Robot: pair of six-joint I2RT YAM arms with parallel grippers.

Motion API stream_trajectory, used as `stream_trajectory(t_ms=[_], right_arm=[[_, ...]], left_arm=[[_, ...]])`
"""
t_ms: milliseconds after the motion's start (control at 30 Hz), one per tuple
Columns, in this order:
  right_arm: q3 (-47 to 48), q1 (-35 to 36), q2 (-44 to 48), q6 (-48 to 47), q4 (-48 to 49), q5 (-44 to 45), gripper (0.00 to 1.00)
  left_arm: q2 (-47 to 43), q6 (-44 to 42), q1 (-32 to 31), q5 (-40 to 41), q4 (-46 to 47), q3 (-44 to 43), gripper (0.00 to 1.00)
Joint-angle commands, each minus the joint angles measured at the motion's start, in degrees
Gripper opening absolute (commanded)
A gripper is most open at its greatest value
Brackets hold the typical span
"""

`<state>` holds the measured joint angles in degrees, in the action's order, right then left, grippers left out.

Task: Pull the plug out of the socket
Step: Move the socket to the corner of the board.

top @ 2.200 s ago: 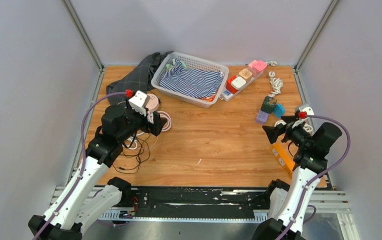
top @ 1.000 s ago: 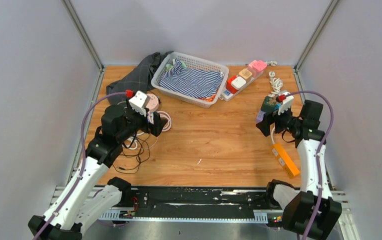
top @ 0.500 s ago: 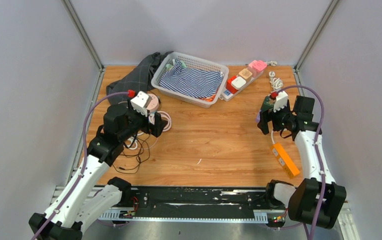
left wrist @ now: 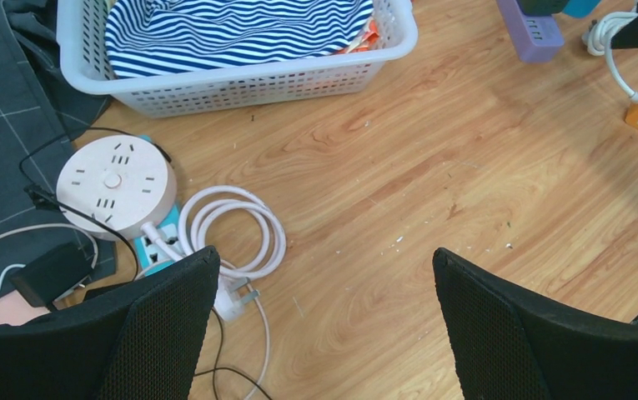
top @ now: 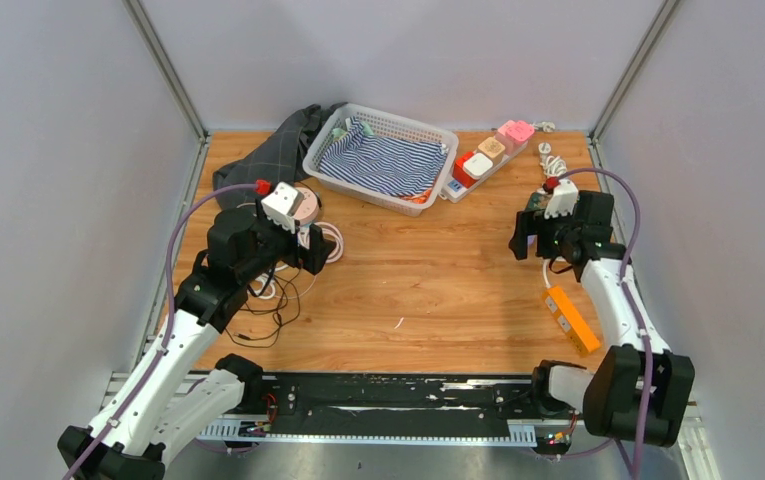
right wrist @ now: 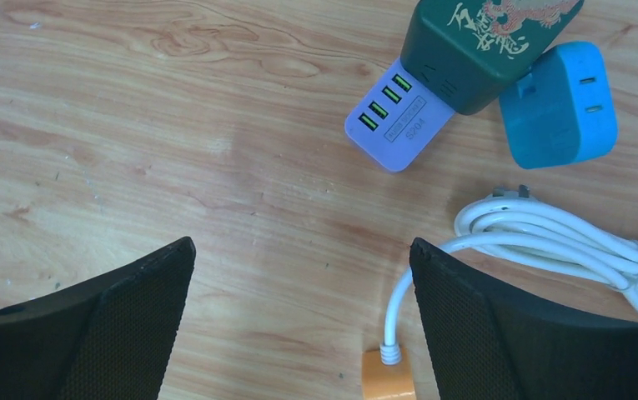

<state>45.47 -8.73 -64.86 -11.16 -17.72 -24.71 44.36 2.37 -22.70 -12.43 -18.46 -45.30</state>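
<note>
right wrist shows right hand (right wrist: pixel 300 250) released near boxy green plug (right wrist: pixel 482 50); left hand (left wrist: pixel 325 254) released.

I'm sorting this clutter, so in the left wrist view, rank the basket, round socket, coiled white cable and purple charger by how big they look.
1. basket
2. round socket and coiled white cable, about alike
3. purple charger, farther off and partly cut off by the frame edge

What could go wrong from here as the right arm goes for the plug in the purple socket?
The purple socket lies loose with nothing pinning it, so pulling the green plug may just drag both.
The blue adapter sits right against the green plug; the open right gripper could catch it.
The white cable coils close by and might snag the gripper.
</note>
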Motion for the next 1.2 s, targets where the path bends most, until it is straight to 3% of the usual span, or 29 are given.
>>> stream_trajectory(t_ms=[0,233,400,567,800,1067,1167], right_arm=[[-0.03,4.93,-4.0,8.22,3.93,12.92,1.0],[9.97,10.44,-20.08,16.14,1.19,31.22,1.0],[15.59,12.42,-27.78,16.43,-0.57,35.12,0.95],[13.51,12.66,-28.91,17.83,3.27,39.55,0.89],[13.02,12.69,-31.42,19.55,5.42,40.66,0.87],[15.65,12.6,-34.49,19.82,6.12,38.22,0.69],[17.44,12.24,-36.55,18.64,4.57,35.69,0.51]], left_arm=[[-0.97,0.78,-0.46,-1.17,-0.32,-0.43,1.0],[-0.73,0.99,-0.42,-1.51,-0.22,-0.32,1.0],[1.01,0.47,-0.42,-0.02,-0.76,-0.39,1.0],[3.2,0.29,-0.46,0.5,-1.59,-0.91,1.0],[3.9,0.18,-0.46,0.71,-1.99,-1.11,1.0],[3.95,0.35,-0.42,-0.19,-1.68,-1.29,1.0],[4.27,0.59,-0.42,-0.94,-1.5,-1.43,1.0]])
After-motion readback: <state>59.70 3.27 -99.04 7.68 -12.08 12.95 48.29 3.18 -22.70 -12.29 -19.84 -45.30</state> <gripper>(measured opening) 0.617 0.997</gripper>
